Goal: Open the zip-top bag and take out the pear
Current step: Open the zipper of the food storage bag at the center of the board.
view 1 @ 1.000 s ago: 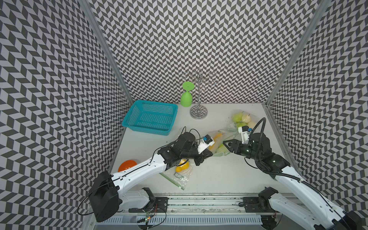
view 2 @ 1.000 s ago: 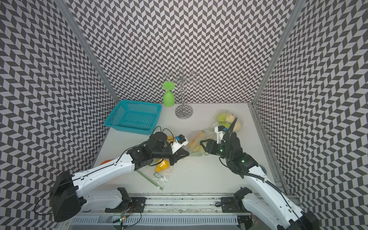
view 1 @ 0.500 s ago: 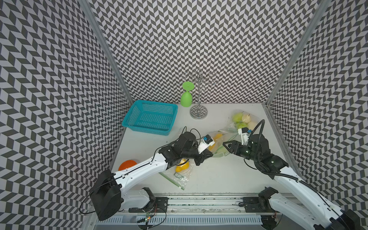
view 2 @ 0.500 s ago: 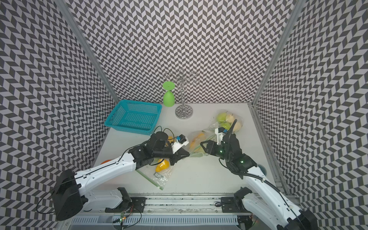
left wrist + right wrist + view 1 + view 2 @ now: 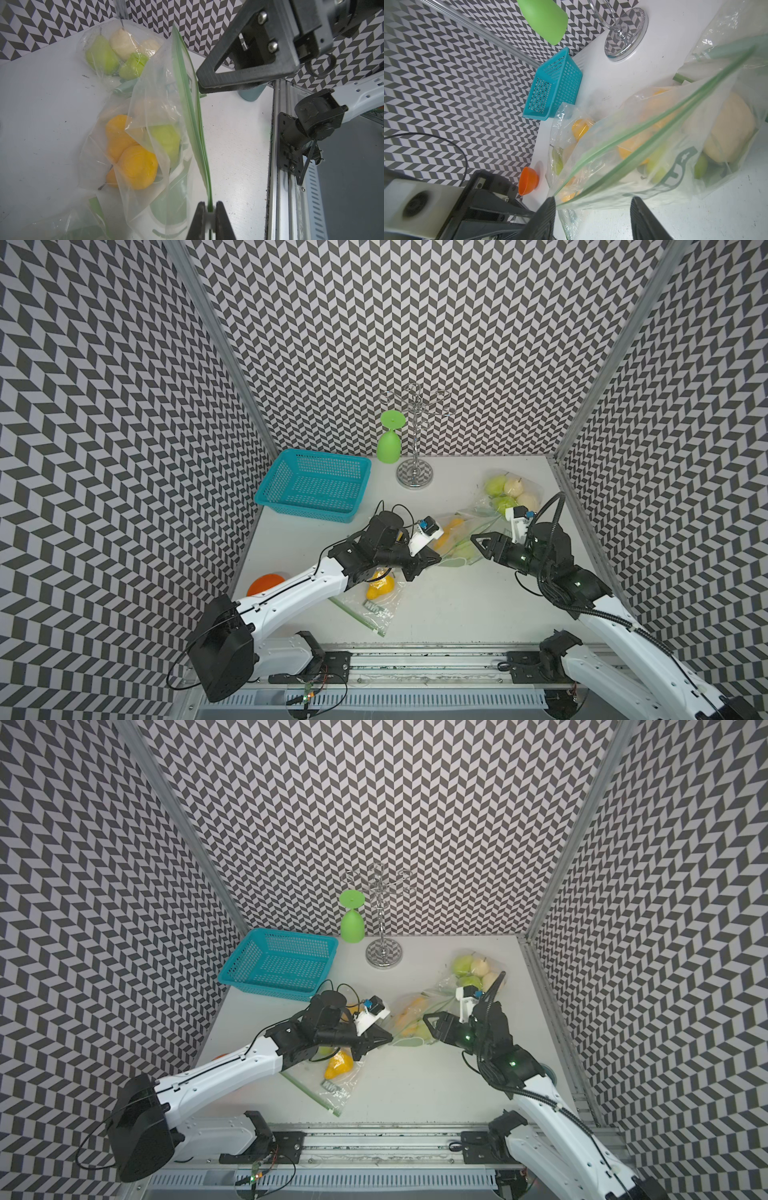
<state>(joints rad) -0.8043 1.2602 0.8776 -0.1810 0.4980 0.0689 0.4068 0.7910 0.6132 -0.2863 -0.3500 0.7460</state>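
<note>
bench (image 5: pixel 457 614): white, walled on three sides. The work is mid-bench, between the two arms.
teal basket (image 5: pixel 316 485): far-left corner, not involved.
spare bags: one with pears (image 5: pixel 513 493) by the far right edge, another (image 5: pixel 380 593) near the front edge under the left arm.
zip-top bag (image 5: pixel 166 108): mid-bench, hung by its rim, with its body sagging onto the bench.
pears: orange-yellow ones (image 5: pixel 137 168) and a green one (image 5: pixel 166 143), all inside the film below the rim.
zip strip (image 5: pixel 195 128): green and pulled straight. Its long axis runs from one gripper across past the other. Can't tell whether the seal has parted.
left gripper (image 5: pixel 209 205): clamped tight on the near end of the strip.
right gripper (image 5: pixel 592 200): jaws well apart, nothing pinched. The strip's far end stands free, beyond the fingertips.
my read: the left arm is the anchor and the right arm is the free one, beside the strip, short of its far end. It needs one lip only between its jaws, then a pull across the strip's axis. Grabbing both lips would just tug the whole bag.
</note>
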